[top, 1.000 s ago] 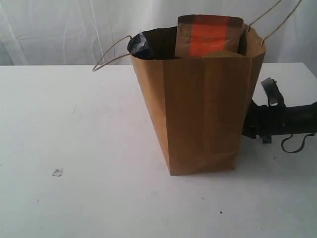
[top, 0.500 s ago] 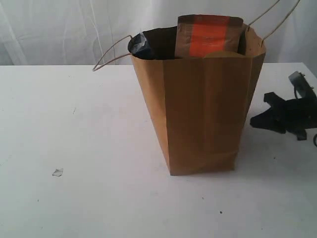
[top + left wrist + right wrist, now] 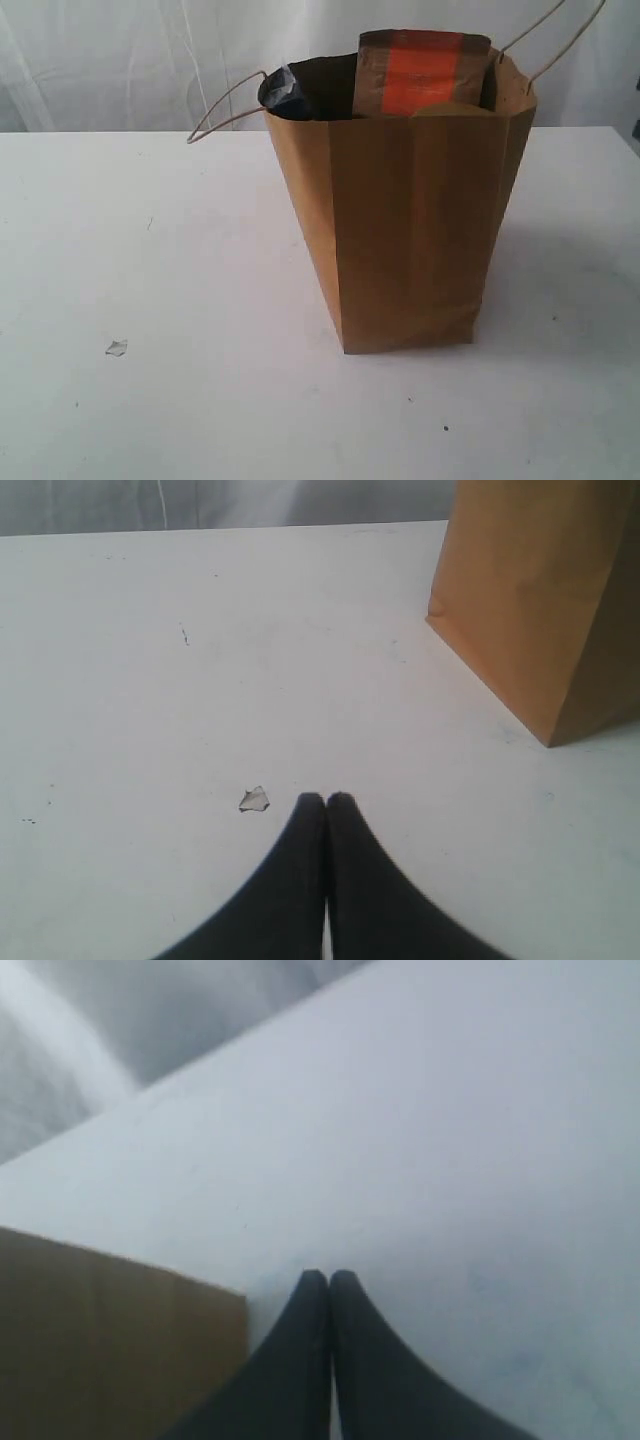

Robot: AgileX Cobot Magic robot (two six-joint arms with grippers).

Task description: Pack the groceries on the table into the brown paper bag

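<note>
Left and right wrist views: jaws together, seemingly empty.

Brown paper bag [image 3: 400, 230]: kraft paper, looked matt, with faint vertical fold lines and light creasing near base. Handles [image 3: 230, 122]: thin twisted paper cord. Brown pouch with orange label [image 3: 420, 70]: paper-like stock, matt, label showed no shine. Dark wrapper [image 3: 287, 92] at bag's rim: crinkled film, slightly glossy. Table [image 3: 150, 280] — smooth white top, matt, faintly specked. Backdrop [image 3: 110, 60] was white cloth in soft folds. Left gripper [image 3: 326, 802], right gripper [image 3: 329, 1278]: smooth matt black — material unclear.
</note>
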